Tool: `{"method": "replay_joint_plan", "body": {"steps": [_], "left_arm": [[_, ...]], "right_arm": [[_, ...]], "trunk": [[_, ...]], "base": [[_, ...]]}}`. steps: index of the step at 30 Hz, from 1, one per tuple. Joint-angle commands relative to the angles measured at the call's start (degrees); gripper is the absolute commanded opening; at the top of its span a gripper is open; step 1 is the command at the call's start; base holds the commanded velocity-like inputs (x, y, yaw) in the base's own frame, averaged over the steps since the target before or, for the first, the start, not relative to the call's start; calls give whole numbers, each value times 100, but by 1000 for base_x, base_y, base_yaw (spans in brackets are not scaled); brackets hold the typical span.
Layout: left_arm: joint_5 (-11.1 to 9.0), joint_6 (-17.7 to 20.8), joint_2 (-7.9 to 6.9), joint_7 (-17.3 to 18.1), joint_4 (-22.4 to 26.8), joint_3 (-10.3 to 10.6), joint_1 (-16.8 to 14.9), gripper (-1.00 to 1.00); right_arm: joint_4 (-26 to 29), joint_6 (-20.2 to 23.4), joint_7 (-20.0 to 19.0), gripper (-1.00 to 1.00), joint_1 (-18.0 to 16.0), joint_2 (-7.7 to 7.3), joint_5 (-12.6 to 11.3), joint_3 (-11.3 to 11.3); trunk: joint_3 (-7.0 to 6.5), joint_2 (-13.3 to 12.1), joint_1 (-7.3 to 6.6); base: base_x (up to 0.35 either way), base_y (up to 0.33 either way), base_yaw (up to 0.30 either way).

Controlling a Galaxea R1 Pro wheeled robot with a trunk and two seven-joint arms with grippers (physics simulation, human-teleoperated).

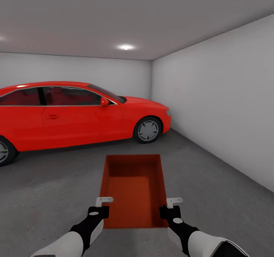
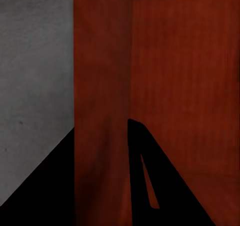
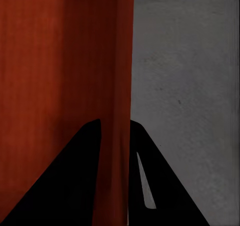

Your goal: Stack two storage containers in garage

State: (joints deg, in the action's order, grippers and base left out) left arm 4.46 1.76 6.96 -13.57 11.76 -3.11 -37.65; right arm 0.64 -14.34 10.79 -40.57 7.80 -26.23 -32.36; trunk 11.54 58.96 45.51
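While both arms reach forward in the garage, one orange-red bin [image 1: 134, 188] sits low in front of the robot, held by its two long walls. The head view shows the bin held up above the concrete floor [image 1: 45, 196], not resting on it. The left gripper [image 1: 102, 205] has its jaws narrowed over the bin's left wall, and the right gripper [image 1: 172, 207] has its jaws narrowed over the right wall.

As a judgement, the task is partway through: one bin has reached the garage and is still being carried, held up off the floor. Letting go remains, and the second bin would still need to be fetched and stacked on this one.

From the head camera come the room's layout, the red car [image 1: 76, 114] well beyond the bin, the white walls and the bin's bare inside. Each wrist camera adds the grip itself: a dark finger on either side of the thin red wall [image 2: 102, 136], with grey floor beside the bin's outer face [image 3: 120, 85].
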Motion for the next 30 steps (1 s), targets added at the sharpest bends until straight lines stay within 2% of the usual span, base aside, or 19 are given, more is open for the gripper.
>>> {"method": "replay_joint_plan", "body": {"steps": [1, 30], "left_arm": [[156, 20, 41, -31, 301, -356, -6, -100], [154, 20, 36, -31, 301, -356, -6, -100]], "right_arm": [[-29, -49, 46, -100, -4, 2, -190, 28], [-29, -51, 46, -100, -4, 2, -190, 28]], "trunk": [[8, 5, 4], [8, 5, 4]], "base": [[320, 0, -284], [320, 0, -284]]}}
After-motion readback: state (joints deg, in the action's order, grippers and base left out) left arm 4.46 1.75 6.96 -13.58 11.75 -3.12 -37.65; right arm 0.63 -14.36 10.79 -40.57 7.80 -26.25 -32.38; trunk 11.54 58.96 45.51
